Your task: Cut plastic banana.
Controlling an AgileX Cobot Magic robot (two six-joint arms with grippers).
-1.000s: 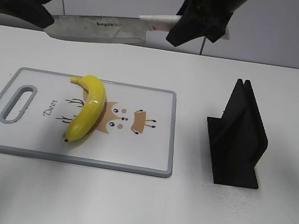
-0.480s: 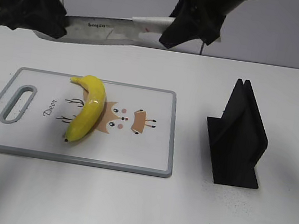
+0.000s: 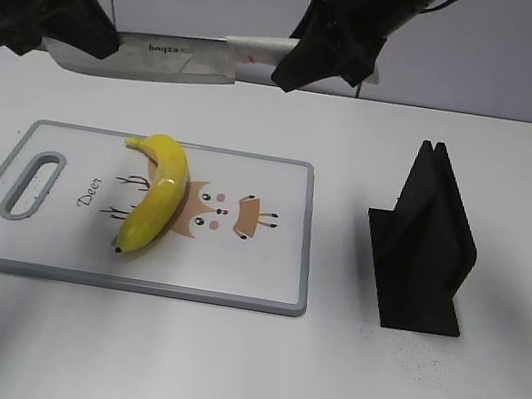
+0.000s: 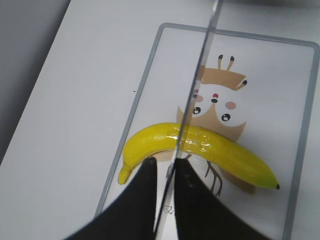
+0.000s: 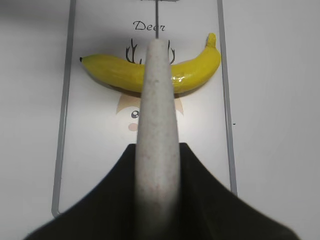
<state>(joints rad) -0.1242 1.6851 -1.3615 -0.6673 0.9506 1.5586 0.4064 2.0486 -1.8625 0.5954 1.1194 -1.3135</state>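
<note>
We see the right hand (image 3: 313,60) clenched on the pale speckled handle of a broad steel kitchen knife (image 3: 153,50), held level above the white counter (image 3: 340,373). The left hand (image 4: 167,175) pinches the blade tip — seemingly touching. The glossy yellow plastic banana (image 3: 155,194) lies on the grey-rimmed deer-printed cutting board (image 3: 272,292), uncut.

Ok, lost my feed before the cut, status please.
Right tool shut on knife handle; left tool shut on blade tip. Plastic banana whole on cutting board, knife held above it. Black stand off right, clear.
</note>
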